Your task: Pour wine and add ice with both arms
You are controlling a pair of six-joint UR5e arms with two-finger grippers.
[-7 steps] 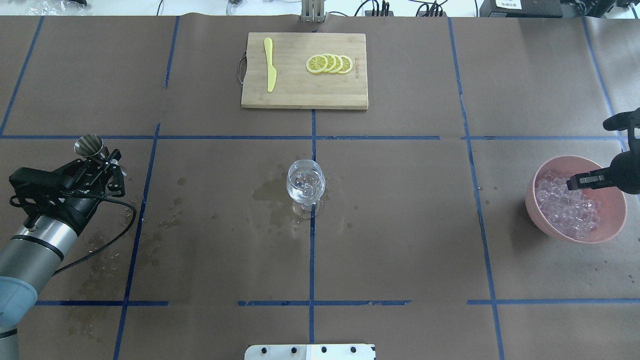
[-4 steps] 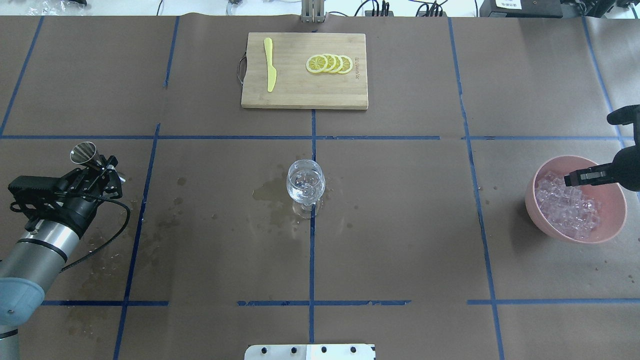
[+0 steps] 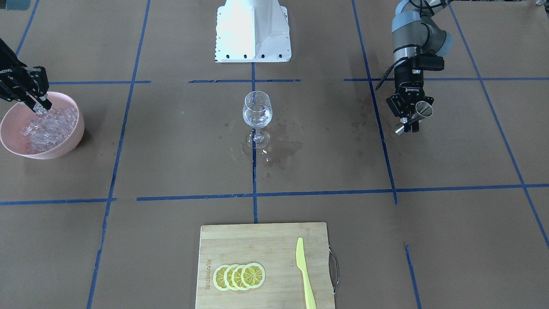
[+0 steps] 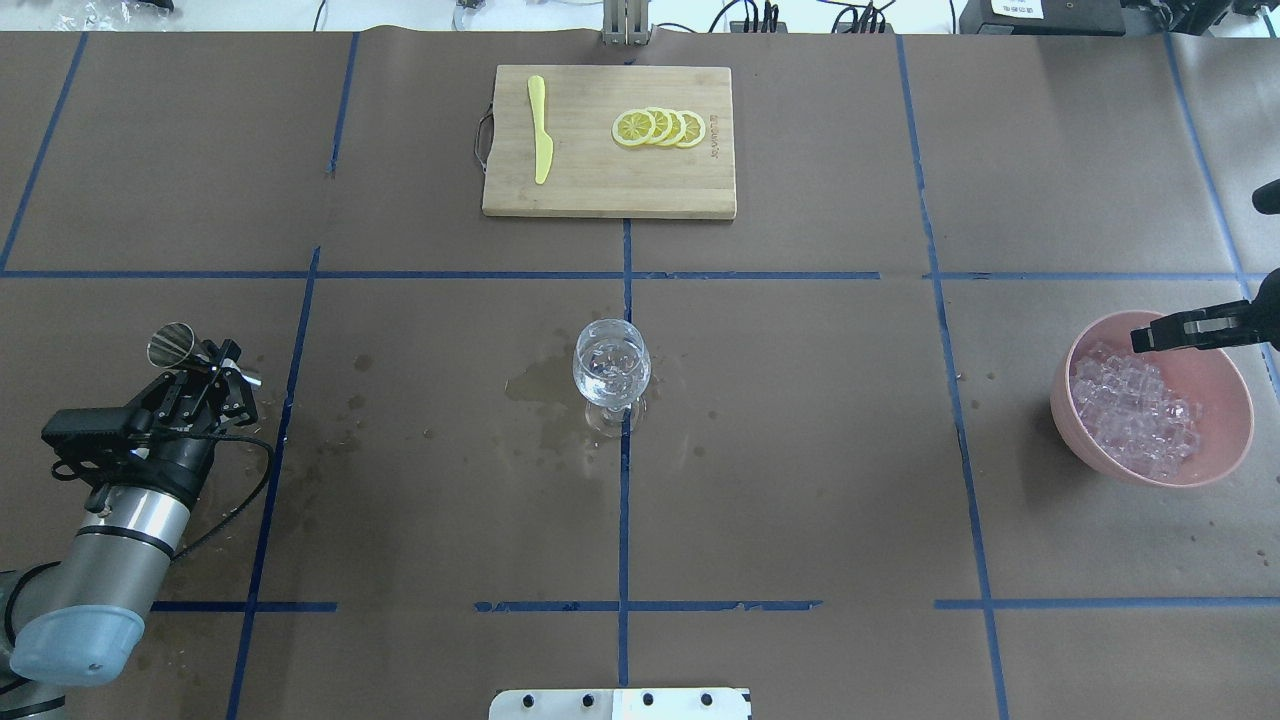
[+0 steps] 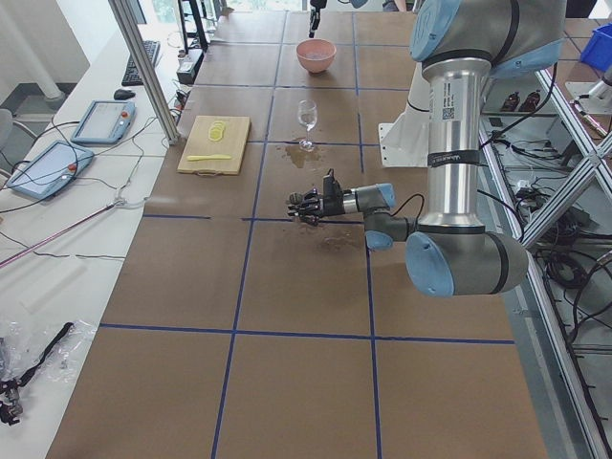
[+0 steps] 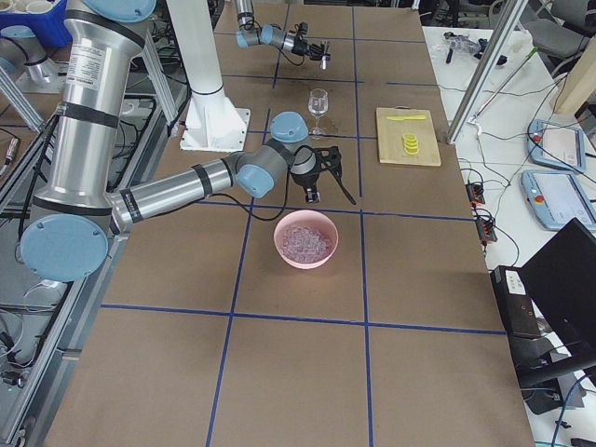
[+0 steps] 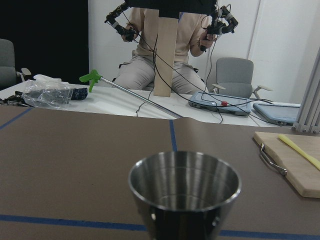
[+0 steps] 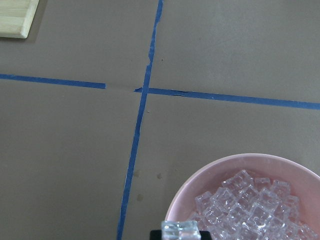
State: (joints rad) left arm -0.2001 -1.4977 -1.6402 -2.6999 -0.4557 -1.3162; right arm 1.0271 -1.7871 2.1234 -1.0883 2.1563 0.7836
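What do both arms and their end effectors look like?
The left arm and right arm are silver-grey tubes with pale blue joint caps. The left end effector and right end effector are black, two-fingered, with white lettering. A black cable loops beside each wrist.

Glass [image 4: 611, 372] mid-table; board [image 4: 600, 190] beyond it; ice [image 4: 1135, 420] in bowl [image 4: 1222, 385] far right; jigger [image 4: 172, 343] far left.

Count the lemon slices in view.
4 slices, overlapping in one row on the board, right of the knife in the overhead view. None looks hidden.
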